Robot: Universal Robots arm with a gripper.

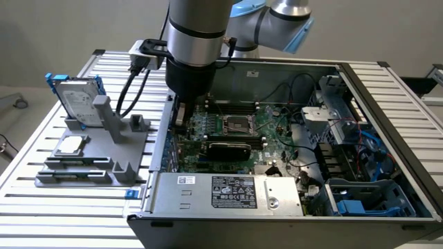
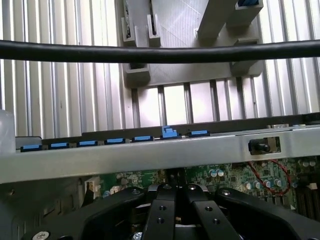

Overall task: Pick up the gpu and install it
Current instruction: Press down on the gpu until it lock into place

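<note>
The silver-and-black robot arm (image 1: 197, 46) reached straight down from above into the open grey computer case (image 1: 291, 212), its black wrist section standing vertical at the case wall on the exterior view's left. In the wrist view, the black hand (image 2: 176, 217) pointed down over the large green motherboard (image 1: 235, 127), its two fingers (image 2: 160, 220) drawn close together with barely a gap between them; they pinched nothing. The gpu, a small card with a black rounded cooler shroud (image 1: 229, 150), lay inside the case on the motherboard, just below the processor socket and near the arm's lower end. Outside the case, on the slatted aluminium counter (image 1: 76, 207), a grey plastic fixture (image 1: 97, 155) held a silver hard drive in a blue frame (image 1: 78, 98) upright. A thick black cable (image 2: 160, 52) crossed the wrist view.
</note>
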